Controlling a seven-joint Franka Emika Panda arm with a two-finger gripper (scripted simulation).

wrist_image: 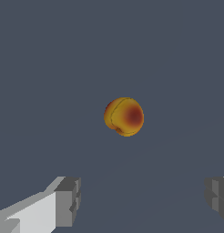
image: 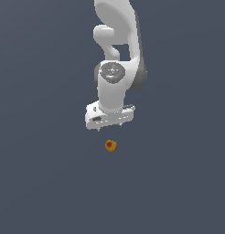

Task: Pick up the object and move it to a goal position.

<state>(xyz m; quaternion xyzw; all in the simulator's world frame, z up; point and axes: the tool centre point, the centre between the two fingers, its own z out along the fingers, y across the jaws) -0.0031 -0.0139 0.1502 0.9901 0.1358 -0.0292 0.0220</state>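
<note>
The gripper point(image: 109, 127) hangs above and back from the object point(image: 110, 145), fingers point(wrist_image: 68, 200) wide apart, not touching it; nothing lies between them on the plain grey floor point(image: 41, 183).

Backdrop point(image: 36, 183) is one flat slate blue-grey field, edge to edge in both views. No visible seam btw floor & wall, so can't tell which is which. Light is even & soft, w/ no hard shadows or highlights on it. In wrist view a few faint, slightly paler diagonal streaks cross the surface point(wrist_image: 177, 132); otherwise no texture or pattern.
</note>
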